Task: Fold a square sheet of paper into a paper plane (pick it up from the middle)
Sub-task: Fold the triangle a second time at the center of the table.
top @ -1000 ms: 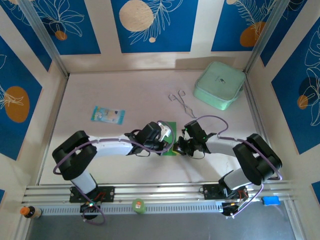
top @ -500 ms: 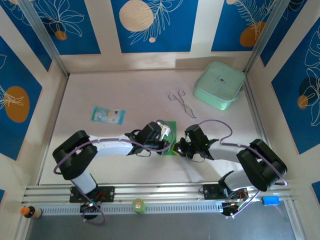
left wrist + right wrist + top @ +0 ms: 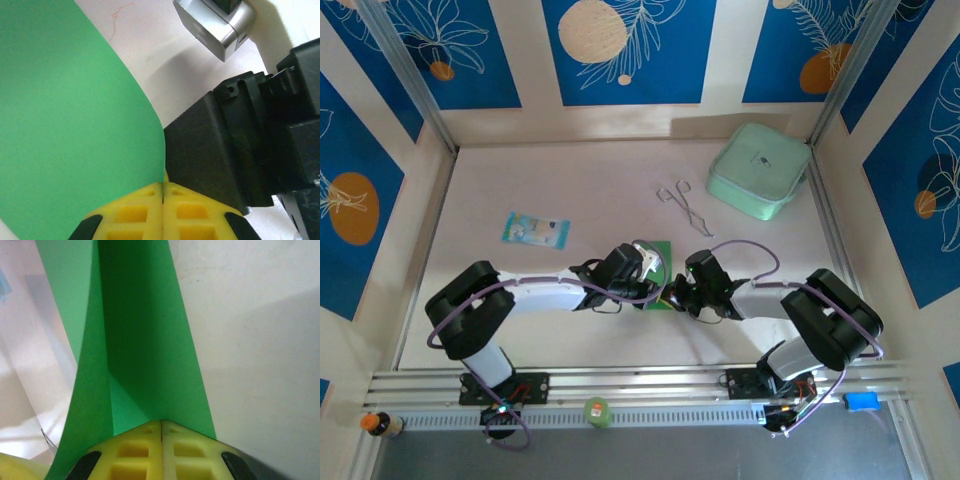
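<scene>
Square sheet of paper (image 3: 75,125) sits near-centre, between both claws. Left gripper (image 3: 163,192) is pressed together pinching its edge, and right gripper (image 3: 161,431) is shut on nothing, its tips pressing on the paper. It looks light, floppy and easily creased or torn, so best hold it gently close to the fold line.

Mint box (image 3: 758,170), blue packet (image 3: 534,230), forceps (image 3: 687,209)

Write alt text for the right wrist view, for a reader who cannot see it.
The right gripper is shut and empty, its tips resting on the square sheet of paper, bright green, with a fold running away from the camera. The pale table lies behind.
</scene>
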